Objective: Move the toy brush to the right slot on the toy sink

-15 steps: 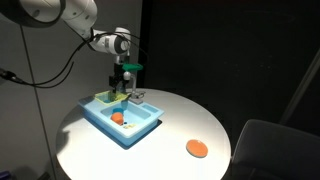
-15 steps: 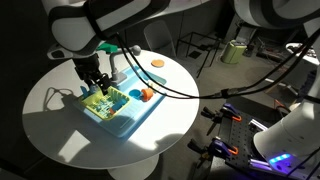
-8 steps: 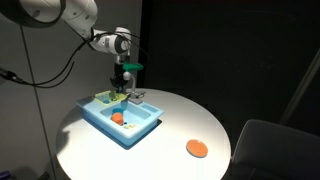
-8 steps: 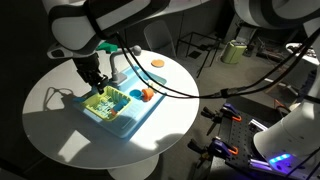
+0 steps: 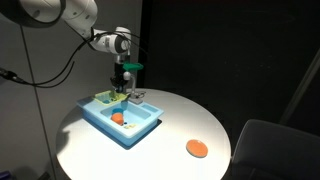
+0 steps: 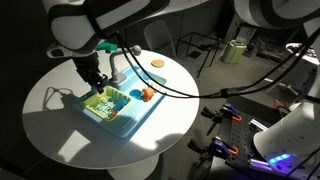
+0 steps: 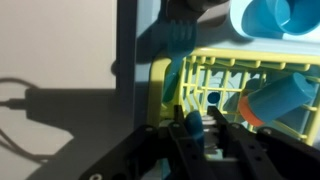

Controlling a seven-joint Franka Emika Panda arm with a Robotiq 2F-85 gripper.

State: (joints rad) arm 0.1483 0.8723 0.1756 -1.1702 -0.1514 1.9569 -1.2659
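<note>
The light blue toy sink [image 5: 135, 130] [image 6: 125, 118] sits on the round white table, with a yellow rack [image 5: 108, 98] [image 6: 104, 100] [image 7: 245, 70] at one end. My gripper [image 5: 121, 92] [image 6: 96, 84] [image 7: 197, 121] reaches down into that rack. In the wrist view the fingers [image 7: 179, 117] are shut on the toy brush [image 7: 192, 124], a small blue piece with pale bristles, standing in the rack. The brush is too small to make out in either exterior view.
An orange toy [image 5: 117, 118] [image 6: 147, 95] lies in the basin. On the round white table [image 5: 180, 115] [image 6: 50, 110] an orange disc [image 5: 196, 148] [image 6: 156, 63] lies apart from the sink. A blue cup [image 7: 270, 15] stands beside the rack and a blue-and-orange piece [image 7: 283, 98] lies in it.
The jaws have closed on the toy brush. The arm has stayed in the same place over the rack.
</note>
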